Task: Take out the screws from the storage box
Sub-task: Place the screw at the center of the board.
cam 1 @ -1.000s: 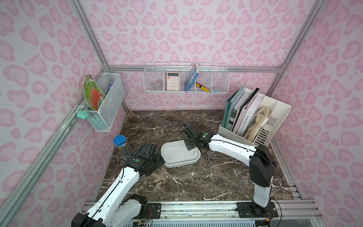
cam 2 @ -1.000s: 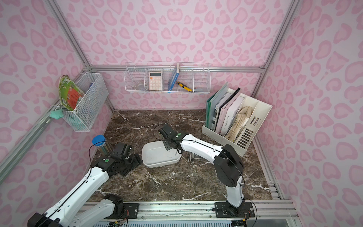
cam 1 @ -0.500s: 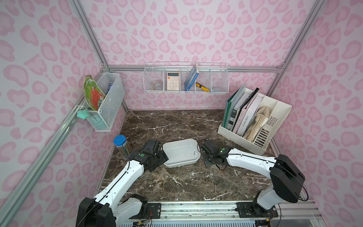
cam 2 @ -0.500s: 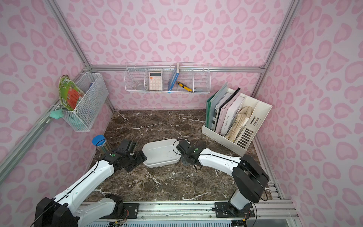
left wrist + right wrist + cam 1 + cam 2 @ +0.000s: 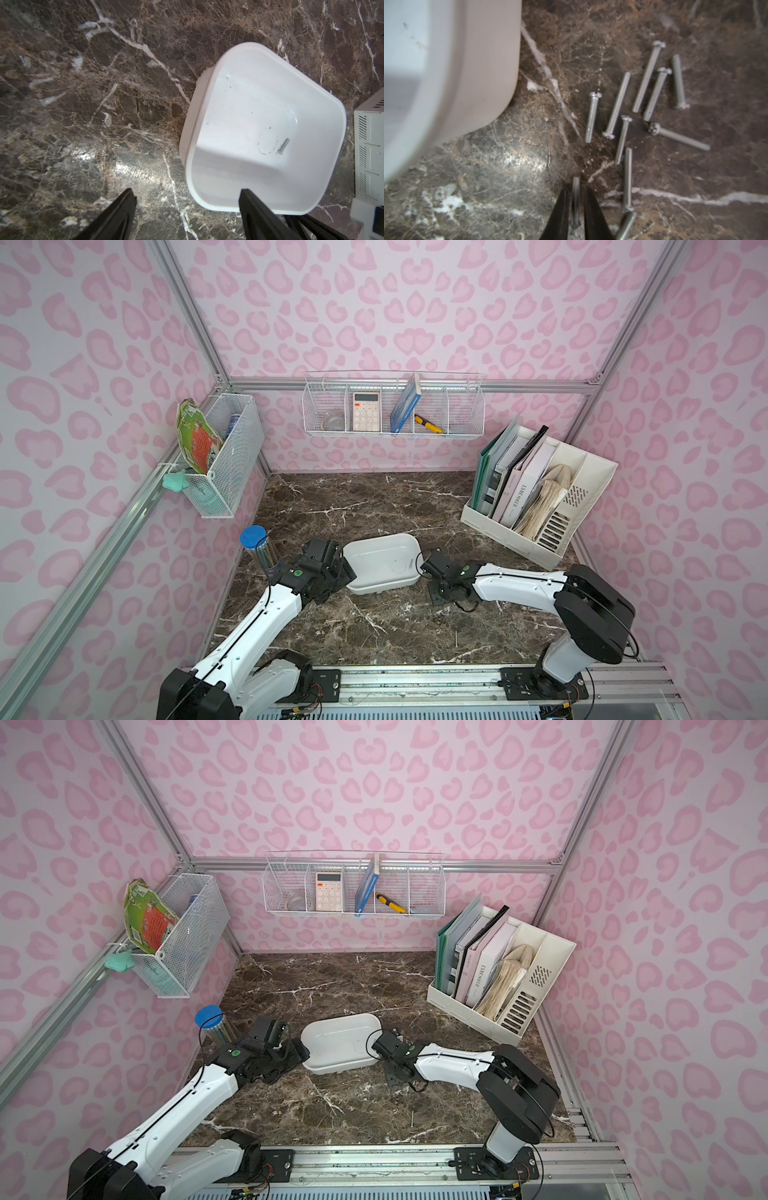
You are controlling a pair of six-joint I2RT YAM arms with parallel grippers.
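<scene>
A blue-capped can (image 5: 254,539) stands at the table's (image 5: 374,626) left edge. Just right of it, the left pincer (image 5: 187,192) is spread wide and grips nothing. One finger (image 5: 122,212) hangs over bare marble, its mate over the near wall of the box (image 5: 239,99). The box sits mid-table. One screw (image 5: 283,146) lies flat on its floor, well away from those fingers.

Just beside the box's right wall, the right pincer (image 5: 575,188) is low over the table. Its fingers are almost together with a blurred screw (image 5: 576,199) between them; I cannot tell whether they pinch it or have let go. Nine more screws (image 5: 618,104) lie loose on the marble near that pincer, outside the box.

A second ago the right pincer was at the box's far rim. Half a second ago it was already off to the box's right, about where it is now. The left pincer has edged slightly along the box's left end, and the box has hardly moved.

At far right, a book spine (image 5: 524,499) in the file organiser (image 5: 598,472) seems to read "L'AME SŒUR". Other print is too small to read.
</scene>
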